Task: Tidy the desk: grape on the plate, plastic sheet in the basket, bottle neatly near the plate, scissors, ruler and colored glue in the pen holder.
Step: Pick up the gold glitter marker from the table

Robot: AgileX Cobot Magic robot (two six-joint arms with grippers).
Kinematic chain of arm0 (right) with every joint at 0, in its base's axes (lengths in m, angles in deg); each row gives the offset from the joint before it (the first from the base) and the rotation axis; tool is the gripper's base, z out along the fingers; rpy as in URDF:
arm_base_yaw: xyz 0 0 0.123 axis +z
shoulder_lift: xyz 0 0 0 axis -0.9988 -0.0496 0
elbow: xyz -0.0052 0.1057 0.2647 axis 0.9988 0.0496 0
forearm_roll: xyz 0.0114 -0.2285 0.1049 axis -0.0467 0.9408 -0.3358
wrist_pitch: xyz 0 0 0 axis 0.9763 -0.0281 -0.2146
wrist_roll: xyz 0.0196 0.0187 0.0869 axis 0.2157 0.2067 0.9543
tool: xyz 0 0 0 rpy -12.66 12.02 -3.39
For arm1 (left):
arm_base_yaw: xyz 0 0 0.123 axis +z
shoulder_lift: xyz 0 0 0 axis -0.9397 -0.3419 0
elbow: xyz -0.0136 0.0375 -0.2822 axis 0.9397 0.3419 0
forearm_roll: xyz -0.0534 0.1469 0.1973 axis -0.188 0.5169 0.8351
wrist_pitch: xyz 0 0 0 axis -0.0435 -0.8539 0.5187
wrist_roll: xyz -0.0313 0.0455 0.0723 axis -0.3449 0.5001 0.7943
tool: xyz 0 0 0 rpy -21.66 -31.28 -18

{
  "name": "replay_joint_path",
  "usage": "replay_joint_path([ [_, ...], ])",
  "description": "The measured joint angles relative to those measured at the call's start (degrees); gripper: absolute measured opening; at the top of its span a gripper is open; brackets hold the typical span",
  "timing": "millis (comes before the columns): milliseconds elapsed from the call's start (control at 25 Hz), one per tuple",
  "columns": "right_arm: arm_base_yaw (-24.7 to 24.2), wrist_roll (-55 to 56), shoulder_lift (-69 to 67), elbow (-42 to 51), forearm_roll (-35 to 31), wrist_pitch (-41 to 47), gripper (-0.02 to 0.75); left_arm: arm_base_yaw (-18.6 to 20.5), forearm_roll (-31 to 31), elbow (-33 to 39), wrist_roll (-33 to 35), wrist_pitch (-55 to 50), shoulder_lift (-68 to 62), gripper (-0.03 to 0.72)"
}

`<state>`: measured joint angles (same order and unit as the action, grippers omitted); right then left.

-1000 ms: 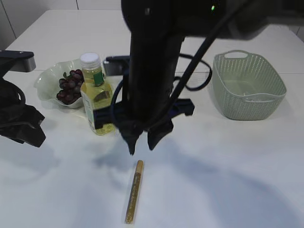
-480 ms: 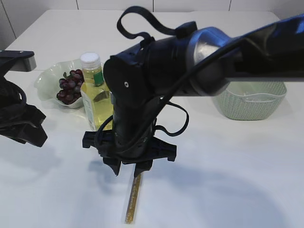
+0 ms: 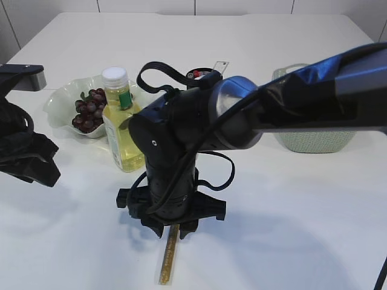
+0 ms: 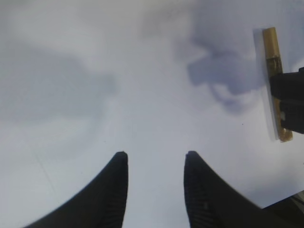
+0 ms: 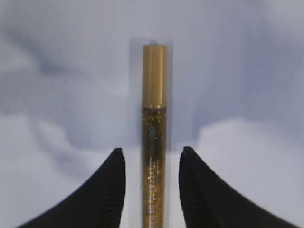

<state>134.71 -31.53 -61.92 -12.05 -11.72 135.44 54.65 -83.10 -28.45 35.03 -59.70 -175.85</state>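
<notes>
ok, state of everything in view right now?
glue pen: flat on table, between right fingers, not gripped
right gripper: open, straddling the pen
left gripper: open, empty
bottle: upright, capped
grapes: on plate
basket: upright

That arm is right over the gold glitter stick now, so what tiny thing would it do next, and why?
Probably close the right gripper. Its open jaws already stand on either side of the glue stick, which lies flat on the table between them with gaps showing both sides, so nothing is gripped yet.

Bright, even light; soft shadows on table [image 3: 314, 211]; wrist views blurry.
</notes>
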Motion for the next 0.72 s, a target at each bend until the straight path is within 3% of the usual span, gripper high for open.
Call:
replay_joint_path([
  [720, 0.0, 0.1, -2.9, 0.0, 2.6, -2.9, 0.314, 0.0, 0.0, 0.0, 0.0, 0.1, 0.0, 0.289],
])
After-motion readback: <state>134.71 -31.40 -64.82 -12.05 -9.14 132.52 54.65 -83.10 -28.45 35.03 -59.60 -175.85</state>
